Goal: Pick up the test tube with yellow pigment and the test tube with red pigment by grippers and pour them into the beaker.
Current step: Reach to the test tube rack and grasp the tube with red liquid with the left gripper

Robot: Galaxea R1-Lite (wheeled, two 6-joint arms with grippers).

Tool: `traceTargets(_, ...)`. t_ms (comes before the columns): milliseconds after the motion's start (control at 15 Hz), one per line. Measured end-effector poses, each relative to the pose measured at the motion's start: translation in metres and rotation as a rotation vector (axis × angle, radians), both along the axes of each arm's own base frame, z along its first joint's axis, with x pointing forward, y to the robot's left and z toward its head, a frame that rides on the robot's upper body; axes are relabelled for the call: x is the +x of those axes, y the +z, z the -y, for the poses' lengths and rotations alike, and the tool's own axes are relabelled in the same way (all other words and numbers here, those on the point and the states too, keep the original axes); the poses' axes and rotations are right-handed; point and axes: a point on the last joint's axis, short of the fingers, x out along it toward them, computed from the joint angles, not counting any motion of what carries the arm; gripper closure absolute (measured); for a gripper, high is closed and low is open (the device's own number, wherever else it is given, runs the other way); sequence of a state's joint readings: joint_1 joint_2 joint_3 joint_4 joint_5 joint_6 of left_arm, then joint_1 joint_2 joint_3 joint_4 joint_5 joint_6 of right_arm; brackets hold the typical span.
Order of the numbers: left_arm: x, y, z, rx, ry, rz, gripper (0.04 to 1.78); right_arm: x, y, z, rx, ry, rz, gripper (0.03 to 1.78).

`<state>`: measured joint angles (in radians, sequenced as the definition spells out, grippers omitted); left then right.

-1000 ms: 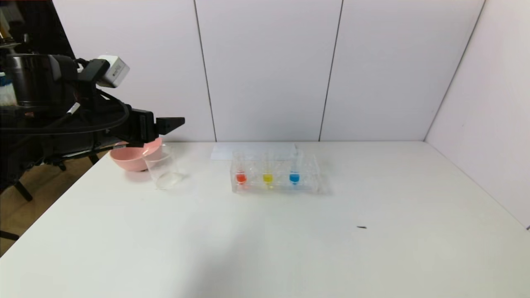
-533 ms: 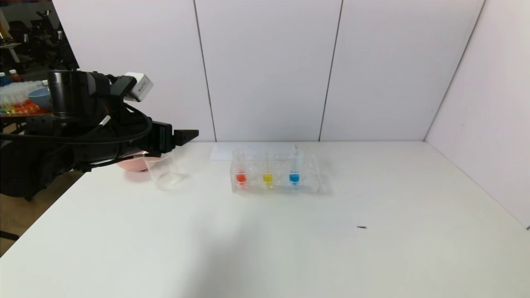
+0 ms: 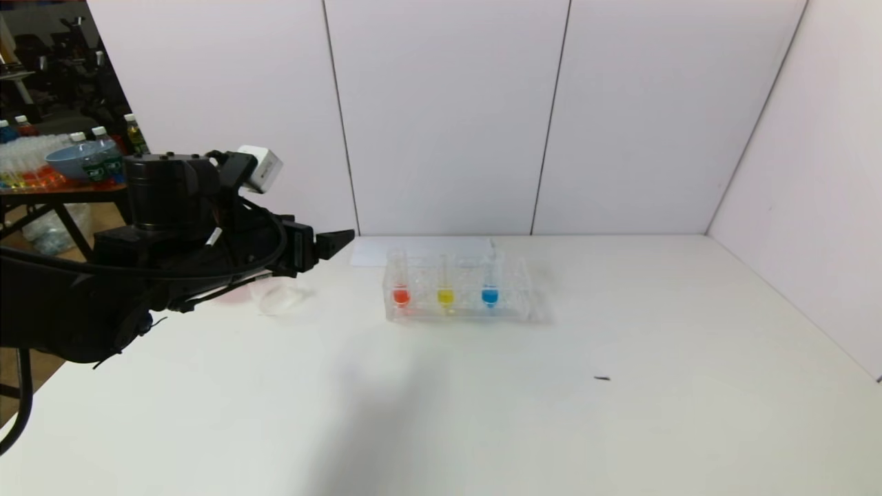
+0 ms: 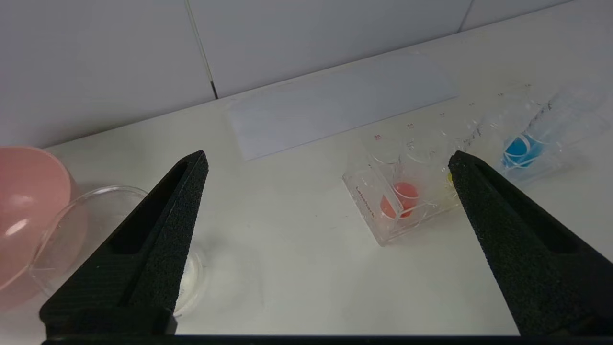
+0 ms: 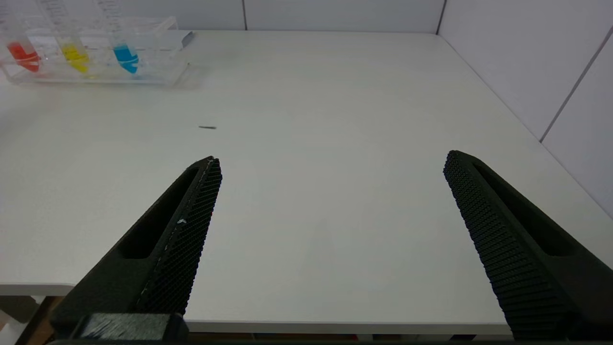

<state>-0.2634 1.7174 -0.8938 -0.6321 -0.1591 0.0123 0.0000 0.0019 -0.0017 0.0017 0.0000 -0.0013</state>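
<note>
Table [image 3: 441, 413] nearest the onlooker lies bare but for a small dark speck [image 3: 602, 378]; the right gripper [image 5: 330, 163] waits low over the near right edge, jaws spread wide and holding nothing. Farther back on the left, the left gripper [image 3: 337, 242] hangs above the beaker [image 3: 275, 297], jaws wide apart and unladen, pointing right toward the clear rack [image 3: 458, 289]. In the rack stand the red tube [image 3: 400, 288], the yellow tube [image 3: 445, 288] and a blue tube [image 3: 490, 286], upright, just beside one another. The tubes look light, slick and breakable; the bare upper stem above the rack seems the place to pinch, gently. The close neighbours may crowd the jaws. A pink bowl [image 4: 24, 191] sits behind the beaker, a white sheet [image 3: 420, 249] behind the rack.
</note>
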Motion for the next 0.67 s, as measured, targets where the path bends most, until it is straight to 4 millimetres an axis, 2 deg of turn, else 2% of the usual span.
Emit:
traceTargets(267, -0.002, -0.014, 0.010, -0.010, -0.023, -0.032, 0.06, 0.000, 0.000, 0.000, 0.000, 0.000, 0.000, 0.11)
traceTargets(667, 0.000, -0.032, 0.029, -0.023, -0.008, 0.038, 0.06, 0.000, 0.000, 0.000, 0.000, 0.000, 0.000, 0.11)
